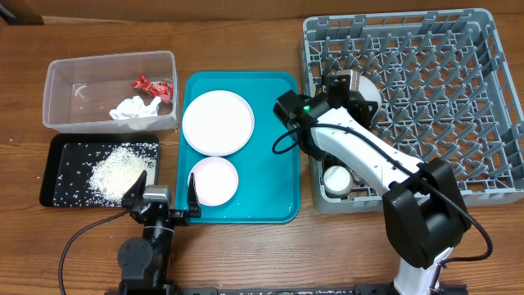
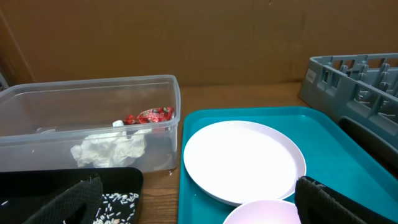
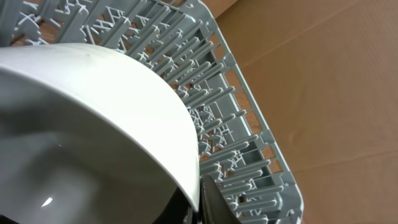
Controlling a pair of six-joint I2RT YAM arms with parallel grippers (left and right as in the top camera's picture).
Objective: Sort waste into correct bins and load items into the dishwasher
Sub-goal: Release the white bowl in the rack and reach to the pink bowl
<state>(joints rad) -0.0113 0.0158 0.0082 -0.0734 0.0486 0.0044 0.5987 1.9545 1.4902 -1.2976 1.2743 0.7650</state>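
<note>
The grey dish rack fills the right side. My right gripper is over its left part, shut on the rim of the white bowl. In the right wrist view the bowl is tilted over the rack's pegs, with the jaws pinching its edge. A small white cup sits in the rack's front left corner. The large plate and smaller plate lie on the teal tray. My left gripper is open and empty at the front edge. The chopsticks are out of view.
The clear tub holds the red wrapper and white tissue. The black tray holds rice grains. The teal tray lies between the bins and the rack. The left wrist view shows the tub, large plate and rack corner.
</note>
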